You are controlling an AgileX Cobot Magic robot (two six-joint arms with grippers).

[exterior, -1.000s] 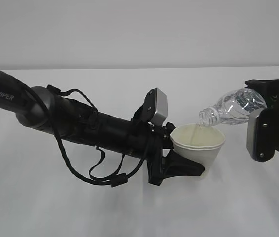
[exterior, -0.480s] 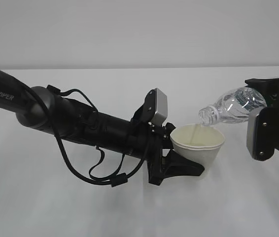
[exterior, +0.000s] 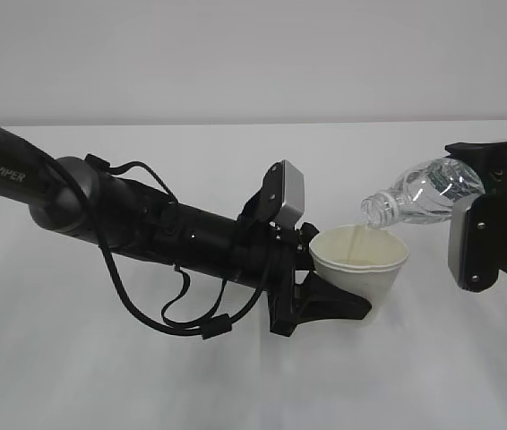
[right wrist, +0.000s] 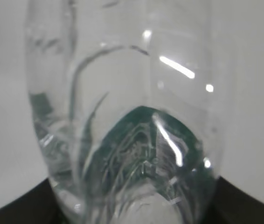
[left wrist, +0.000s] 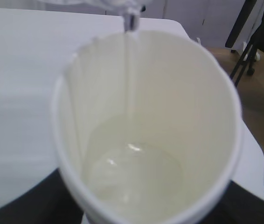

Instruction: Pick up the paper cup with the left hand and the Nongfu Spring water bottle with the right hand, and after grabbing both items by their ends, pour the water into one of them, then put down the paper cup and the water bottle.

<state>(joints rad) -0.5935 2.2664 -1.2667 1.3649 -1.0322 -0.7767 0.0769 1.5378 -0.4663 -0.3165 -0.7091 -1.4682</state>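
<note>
White tapered paper cup [exterior: 361, 269], rolled rim

Paper cup [exterior: 361, 269], centre of the frame: plain white outside, cream inside [left wrist: 169, 107].
Water [left wrist: 132, 172]: clear, colourless.
Nongfu Spring water bottle [exterior: 419, 195], upper right: clear ribbed plastic, dark green label band [right wrist: 146, 149].
Left hand [exterior: 325, 300]: black, grey box, black cables, white PIPER lettering at left.
Right hand [exterior: 491, 210]: black, grey box.
Counter [exterior: 236, 376]: white.
Wall [exterior: 236, 54]: pale grey.
</note>
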